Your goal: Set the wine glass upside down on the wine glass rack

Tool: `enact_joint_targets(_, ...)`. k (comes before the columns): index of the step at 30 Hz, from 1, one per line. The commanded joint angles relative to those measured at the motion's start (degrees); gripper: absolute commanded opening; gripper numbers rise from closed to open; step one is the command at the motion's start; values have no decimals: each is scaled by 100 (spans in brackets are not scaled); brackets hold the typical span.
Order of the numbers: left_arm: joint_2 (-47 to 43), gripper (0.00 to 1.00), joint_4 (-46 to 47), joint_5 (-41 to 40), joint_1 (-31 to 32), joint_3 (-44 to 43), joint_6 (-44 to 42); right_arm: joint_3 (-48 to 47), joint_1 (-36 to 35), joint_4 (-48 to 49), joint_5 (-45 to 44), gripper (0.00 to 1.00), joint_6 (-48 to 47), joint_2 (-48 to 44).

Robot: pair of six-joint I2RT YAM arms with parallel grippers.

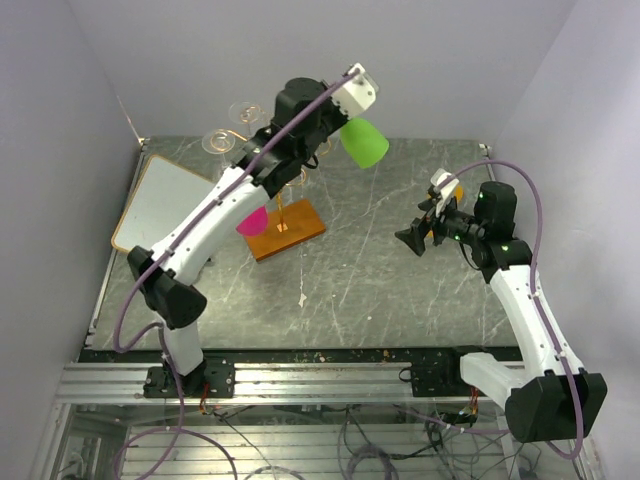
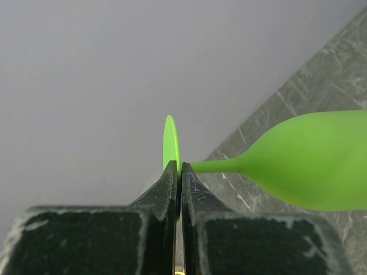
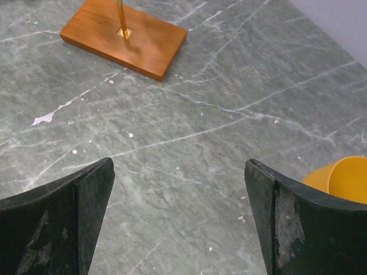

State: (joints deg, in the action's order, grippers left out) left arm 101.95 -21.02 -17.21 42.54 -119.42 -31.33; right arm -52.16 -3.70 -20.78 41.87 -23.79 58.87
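The wine glass (image 1: 364, 142) is bright green and held high over the back of the table, lying on its side. In the left wrist view its bowl (image 2: 315, 160) points right, and its thin round foot (image 2: 171, 140) is pinched edge-on between my left gripper's jaws (image 2: 179, 166). That left gripper (image 1: 345, 120) is shut on the foot. The wine glass rack shows as gold wire (image 1: 292, 190) over an orange-brown wooden base (image 1: 288, 231), just left of and below the glass. My right gripper (image 1: 412, 240) hovers open at mid-right, with only bare table between its fingers (image 3: 92, 189).
A pink glass (image 1: 251, 221) hangs beside the rack's base. Clear glass feet (image 1: 243, 110) sit at the rack's top, behind my left arm. A white rounded board (image 1: 165, 200) lies at the left. An orange cup (image 3: 341, 179) stands by my right gripper. The back wall is close.
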Motion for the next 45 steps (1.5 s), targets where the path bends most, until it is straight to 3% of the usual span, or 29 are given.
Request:
enact_joint_targets(1,214,7,578,-300,95,-120,-663,65,157,186,202,96,74,-51)
enact_joint_targets(21,-355,7,721,-425,105,1339,-1502,93,177,118,381,96,-10,6)
enact_joint_targets(45,-809,7,509,-301,105,1885,-1662,154,299,181,426,96,-3,-7)
